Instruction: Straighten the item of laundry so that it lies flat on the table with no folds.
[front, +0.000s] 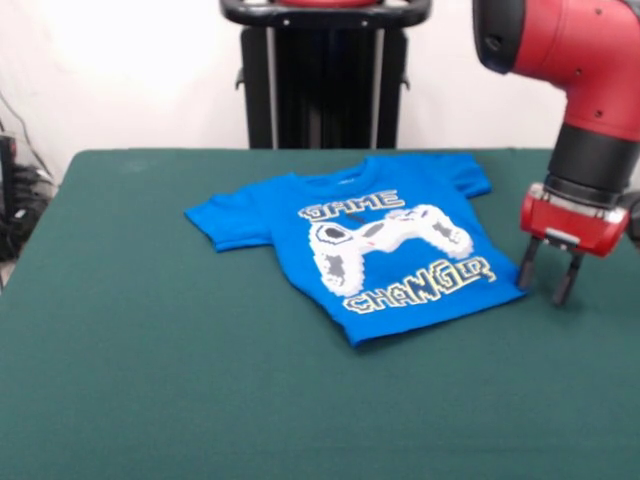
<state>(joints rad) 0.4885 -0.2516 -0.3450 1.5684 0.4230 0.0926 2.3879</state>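
The item of laundry, a bright blue T-shirt (370, 245) with "GAME CHANGER" lettering and a white controller print, lies face up on the dark green table (150, 380), spread out, collar toward the pedestal, turned a little askew. Both sleeves show. My gripper (547, 277) hangs from the red arm to the right of the shirt's hem corner, its left finger right at the cloth. Its two dark fingers (526, 266) point down, spread and empty, with their tips close to the tabletop.
The black pedestal (322, 80) stands at the table's far side behind the shirt. The red arm (570, 50) comes down at the upper right. Cables (15, 200) hang past the table's left edge.
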